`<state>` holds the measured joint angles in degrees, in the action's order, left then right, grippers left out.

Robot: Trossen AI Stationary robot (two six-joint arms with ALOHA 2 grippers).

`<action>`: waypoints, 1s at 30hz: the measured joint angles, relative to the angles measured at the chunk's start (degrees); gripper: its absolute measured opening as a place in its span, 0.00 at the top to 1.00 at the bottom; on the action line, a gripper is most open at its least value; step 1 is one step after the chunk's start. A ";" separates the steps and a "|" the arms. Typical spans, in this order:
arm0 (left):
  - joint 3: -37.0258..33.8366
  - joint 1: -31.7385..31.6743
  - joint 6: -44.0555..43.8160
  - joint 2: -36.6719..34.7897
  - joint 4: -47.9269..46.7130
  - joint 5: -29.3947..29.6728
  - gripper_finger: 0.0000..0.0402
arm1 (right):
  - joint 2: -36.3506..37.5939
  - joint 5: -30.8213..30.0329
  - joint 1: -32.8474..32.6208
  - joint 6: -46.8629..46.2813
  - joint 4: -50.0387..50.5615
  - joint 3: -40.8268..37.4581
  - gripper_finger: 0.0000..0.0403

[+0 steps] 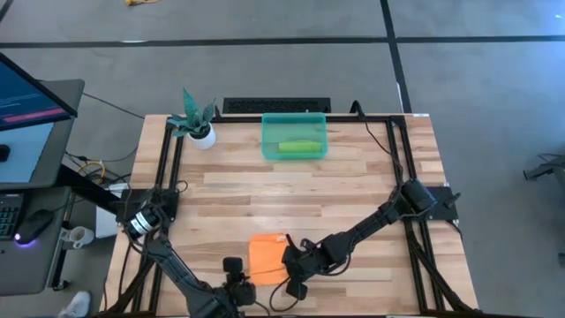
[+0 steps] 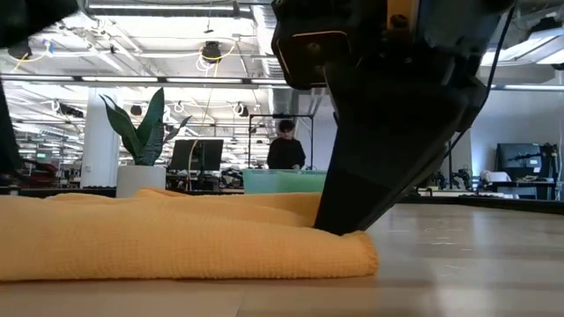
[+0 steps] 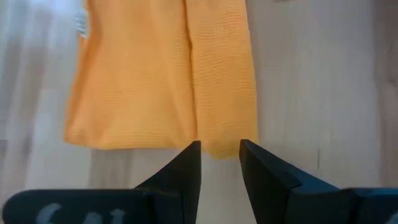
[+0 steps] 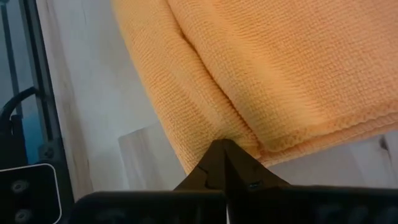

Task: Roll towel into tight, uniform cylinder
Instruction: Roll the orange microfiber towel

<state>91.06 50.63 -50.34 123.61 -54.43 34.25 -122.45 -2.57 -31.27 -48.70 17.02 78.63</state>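
Near the table's [image 1: 353, 190] front edge, the folded orange towel [image 1: 267, 258] is laid flat between both grippers. Its right edge is pressed by the right gripper [image 1: 291, 258], fingers closed together, tips against the fold. The left gripper [image 3: 220, 149] is held just short of the towel's near edge, fingers slightly parted, nothing gripped.

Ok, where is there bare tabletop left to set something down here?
Bare wood spans the middle of the table, between the green bin with the potted plant at the back and the orange towel in front. Around the towel it is crowded: both claws work there.
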 joint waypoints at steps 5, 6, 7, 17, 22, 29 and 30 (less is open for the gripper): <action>2.42 1.85 0.38 -0.11 -2.44 6.07 0.74 | 0.01 -0.34 -0.08 -0.45 0.00 -0.04 0.98; 2.45 2.29 1.40 -0.11 -1.85 7.98 0.74 | 0.02 -0.34 -0.08 -0.45 0.00 -0.04 0.98; 2.45 2.64 2.71 -0.11 -0.97 9.38 0.74 | 0.02 -0.37 -0.08 -0.45 -0.01 -0.05 0.98; 2.49 1.30 9.12 0.26 2.92 8.88 0.73 | 0.02 -0.55 -0.08 -0.45 -0.51 -0.20 0.98; 2.49 -0.54 6.50 0.26 4.35 1.94 0.67 | 0.02 -0.61 -0.08 -0.42 -0.57 -0.20 0.98; -0.34 -1.17 15.04 0.28 12.68 2.07 0.61 | 0.02 -0.67 -0.08 -0.42 -0.66 -0.20 0.98; -0.96 -1.16 15.66 0.28 13.40 2.13 0.61 | 0.02 -0.67 -0.08 -0.42 -0.66 -0.20 0.97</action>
<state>90.11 49.47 -34.68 123.90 -41.03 36.38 -122.43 -3.25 -31.35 -49.12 16.36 78.43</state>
